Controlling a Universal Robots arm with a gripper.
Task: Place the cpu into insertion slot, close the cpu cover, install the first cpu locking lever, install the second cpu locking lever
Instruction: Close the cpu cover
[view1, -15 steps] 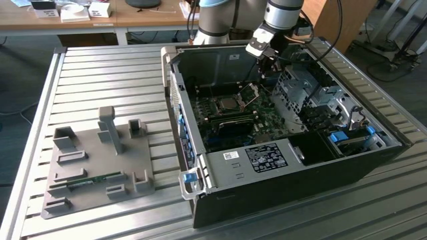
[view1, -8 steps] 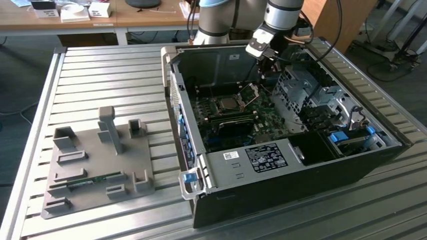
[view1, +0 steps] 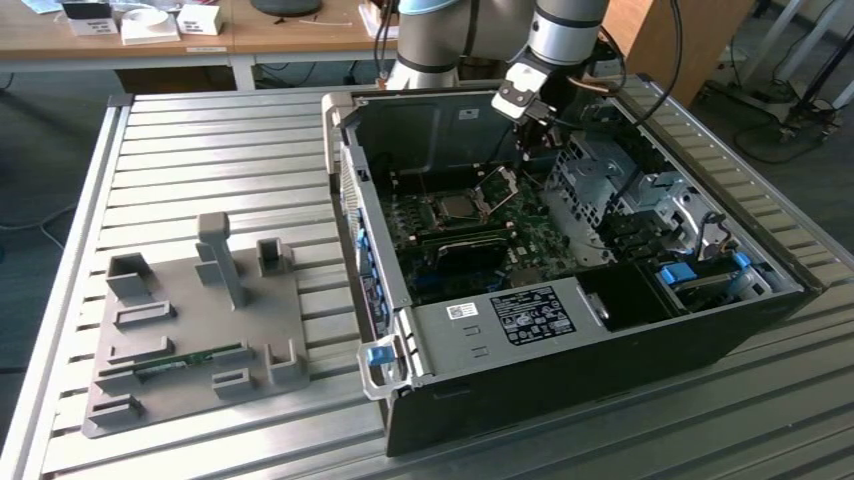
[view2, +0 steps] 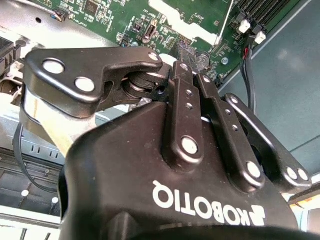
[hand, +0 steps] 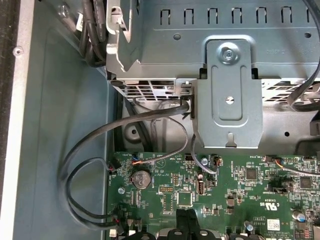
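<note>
One arm (view1: 561, 30), exterior view: gripper (view1: 541, 150) hangs inside the pc case (view1: 561, 380), near the insertion slot (view1: 437, 216); cpu (view1: 458, 207) sits in it, cpu cover (view1: 502, 188) tilted up beside it. Second wrist view: fingers (view2: 181, 80) pinched together w/ nothing between afaict, over the green mobo (view2: 125, 20). First wrist view: fingertips (hand: 181, 223) closed, same mobo (hand: 240, 185) beyond them

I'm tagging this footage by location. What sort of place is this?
Probably a robotics lab or test workshop: an open computer case lies on a slatted metal table under a robot arm, a grey fixture plate sits beside it, and wooden desks stand behind.
</note>
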